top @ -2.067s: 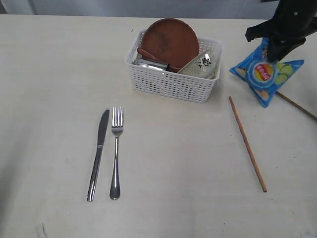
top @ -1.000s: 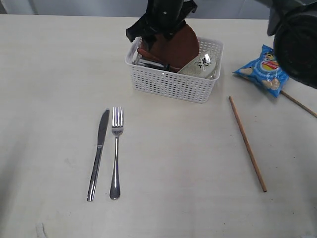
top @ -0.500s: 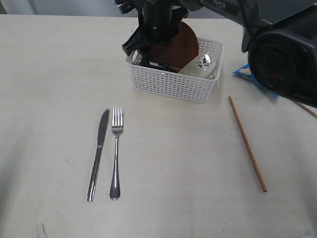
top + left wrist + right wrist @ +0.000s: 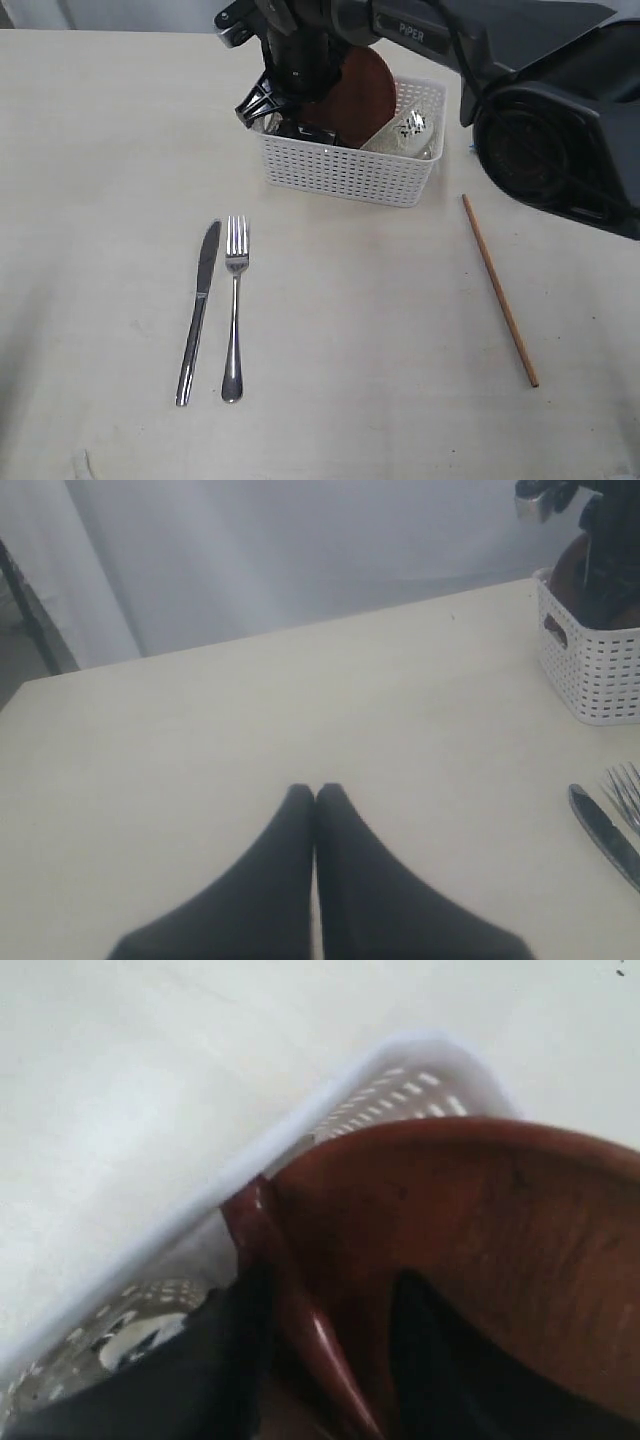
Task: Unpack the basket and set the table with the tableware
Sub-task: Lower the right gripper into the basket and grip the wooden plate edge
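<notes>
Right gripper (image 4: 330,1290) inside basket (image 4: 345,172) — jaws straddle the spoon (image 4: 262,1222); whether clamped cannot be told. Left gripper (image 4: 315,795) — jaws pressed together over table (image 4: 180,740).

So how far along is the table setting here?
Done: the knife and fork lie side by side on the table, one chopstick right of the basket. In hand: the right gripper is down in the basket, jaws straddling the wooden spoon, not visibly clamped. Left: spoon, brown plate and white bowl are inside the basket. The left gripper idles, shut.
</notes>
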Controlling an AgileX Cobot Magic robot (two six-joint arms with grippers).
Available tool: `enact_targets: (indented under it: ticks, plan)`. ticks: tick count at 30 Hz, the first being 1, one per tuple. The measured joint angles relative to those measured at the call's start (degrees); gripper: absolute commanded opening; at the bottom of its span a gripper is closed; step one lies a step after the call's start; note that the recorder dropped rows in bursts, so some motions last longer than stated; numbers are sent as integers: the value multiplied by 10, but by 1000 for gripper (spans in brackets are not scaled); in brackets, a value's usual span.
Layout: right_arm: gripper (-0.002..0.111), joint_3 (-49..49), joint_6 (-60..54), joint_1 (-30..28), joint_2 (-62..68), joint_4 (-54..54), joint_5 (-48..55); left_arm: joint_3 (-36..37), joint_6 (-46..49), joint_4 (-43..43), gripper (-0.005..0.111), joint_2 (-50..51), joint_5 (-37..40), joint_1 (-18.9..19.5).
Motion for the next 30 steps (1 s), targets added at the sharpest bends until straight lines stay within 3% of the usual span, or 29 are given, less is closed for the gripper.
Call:
enact_targets:
  ticks: [5, 24, 28, 30]
  plan:
    - [-1, 1, 23, 7, 5, -45, 30, 0, 0, 0, 0, 0, 0, 0]
    - [0, 4, 51, 5, -17, -158, 61, 0, 0, -1, 0, 0, 0, 0]
    - [21, 4, 51, -3, -48, -159, 61, 0, 0, -1, 0, 0, 0, 0]
    - [42, 4, 48, -13, -66, -144, 61, 0, 0, -1, 0, 0, 0, 0]
